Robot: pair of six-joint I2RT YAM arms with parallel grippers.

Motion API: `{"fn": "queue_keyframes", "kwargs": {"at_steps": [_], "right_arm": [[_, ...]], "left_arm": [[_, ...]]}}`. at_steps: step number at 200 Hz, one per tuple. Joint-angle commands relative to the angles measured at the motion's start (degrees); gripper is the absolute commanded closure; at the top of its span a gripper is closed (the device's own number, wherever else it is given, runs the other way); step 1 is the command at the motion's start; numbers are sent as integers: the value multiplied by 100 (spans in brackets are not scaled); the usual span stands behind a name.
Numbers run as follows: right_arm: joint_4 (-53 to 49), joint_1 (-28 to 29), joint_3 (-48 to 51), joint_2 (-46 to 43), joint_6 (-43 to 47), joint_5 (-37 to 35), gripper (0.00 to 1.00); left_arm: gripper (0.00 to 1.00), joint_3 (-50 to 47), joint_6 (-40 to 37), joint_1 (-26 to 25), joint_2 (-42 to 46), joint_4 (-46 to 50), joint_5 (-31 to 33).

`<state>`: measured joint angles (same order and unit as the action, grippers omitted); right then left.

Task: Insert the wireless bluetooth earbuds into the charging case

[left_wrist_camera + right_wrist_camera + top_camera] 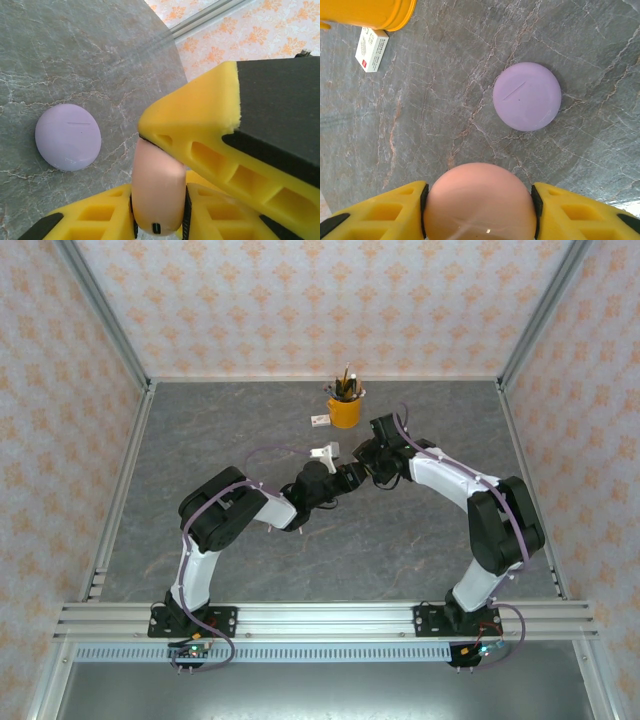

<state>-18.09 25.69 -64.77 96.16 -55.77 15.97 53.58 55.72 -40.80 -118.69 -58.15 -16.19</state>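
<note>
The left gripper (160, 212) pinches the pink case (159, 172) across its thin side; 1 pad touches each flat face, near the end with the small port. This case is in the air above the middle of the table (200, 440), and it looks closed; 2 grippers share it.

The lilac case (527, 96) lies flat on the table, closed too and well apart from the pink one. It is at 10 o'clock of the pink case in the left wrist view and at 1 o'clock in the right wrist view. With both cases closed, I cannot tell where the earbuds are.

The right gripper (479, 212) clamps the pink case across its round width, with pads touching at 9 and 3 o'clock. In the left wrist view 1 of its fingers (200, 135) touches the case's top at 1 o'clock. At 12 o'clock from the grippers stand a yellow cup (345, 410) and a small box (320, 421).

I judge the step to be a re-grip of the pink case before its lid is opened. The shell is smooth and rounded, so it may squirt out; 1 gripper should let go only when the other holds firmly. A pinch on both faces presses the lid shut; to open it, 1 gripper should hold the base alone and the other should lift the lid edge slowly. The 2 sets of fingers are crowded; any move should be small.
</note>
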Motion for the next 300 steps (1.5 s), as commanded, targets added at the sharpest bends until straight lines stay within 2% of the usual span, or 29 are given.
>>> {"fn": "queue_keyframes", "kwargs": {"at_steps": [1, 41, 62, 102, 128, 153, 180, 219, 264, 300], "right_arm": [[-283, 18, 167, -86, -4, 64, 50], [-362, 18, 73, -174, 29, 56, 47], [-483, -2, -65, -227, 95, 49, 41], [-649, -406, -211, -639, 192, 150, 32], [-735, -701, -131, -1042, 392, 235, 31], [-748, -885, 171, -1430, 909, 275, 31], [-223, -901, 852, -1905, 1548, 420, 31], [911, -900, 1941, -2523, 2001, 917, 31], [2280, -900, 2665, -2656, 2188, 1996, 31], [2617, -905, 2672, -2525, 2385, 2680, 31]], "left_arm": [[75, 185, 16, 64, -44, -241, 318], [78, 67, 9, 71, 30, -210, 274], [79, 2, 19, 69, 81, -193, 223], [79, -192, -82, 68, 286, -98, 176], [79, -310, -249, 72, 503, 107, 46], [81, -345, -633, 106, 823, 652, -383], [81, -369, -1119, 224, 1254, 1252, -1081], [80, -517, -1799, 438, 1796, 2075, -1673], [80, -495, -2170, 616, 2128, 2632, -1968], [81, -350, -2308, 617, 2152, 2887, -2178]]}}
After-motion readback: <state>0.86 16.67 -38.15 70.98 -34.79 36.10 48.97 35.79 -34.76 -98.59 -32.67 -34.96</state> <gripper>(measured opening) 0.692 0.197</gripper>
